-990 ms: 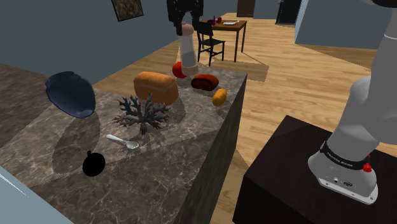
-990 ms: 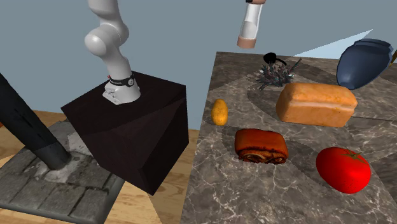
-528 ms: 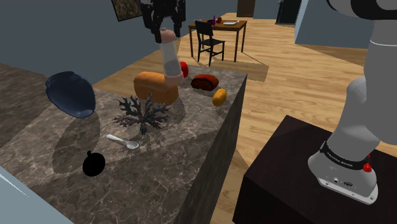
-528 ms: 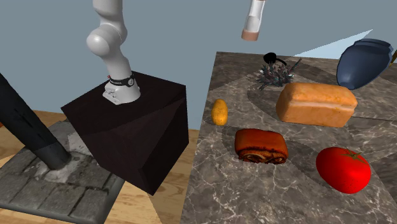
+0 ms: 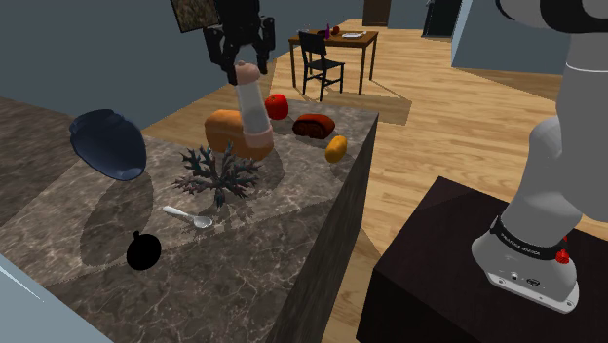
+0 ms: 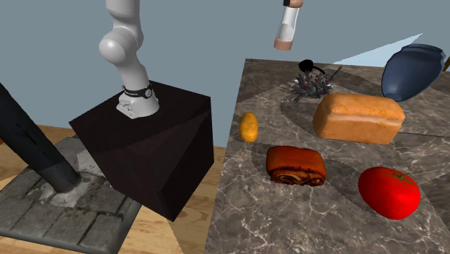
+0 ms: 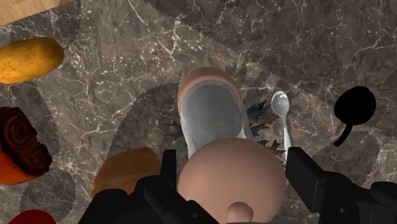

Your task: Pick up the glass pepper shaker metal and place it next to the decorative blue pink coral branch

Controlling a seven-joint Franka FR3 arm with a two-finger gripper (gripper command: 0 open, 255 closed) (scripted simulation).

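Pincer (image 5: 244,70): one, clenched on the shaker's upper end.
Pepper shaker (image 5: 253,112): one, clear body with pinkish ends, hanging in the air above the desk (image 5: 263,253), slightly tilted.
Coral branch (image 5: 216,173): one, dark and spiky, standing on the desk; in the wrist view its tips show around the shaker's lower end.
Food: one bread loaf (image 6: 358,117), one tomato (image 6: 389,191), one brown pastry roll (image 6: 296,166), one yellow potato (image 6: 249,127).
Other things: one spoon (image 5: 190,216), one black round object (image 5: 143,252), one dark blue object (image 5: 109,143).
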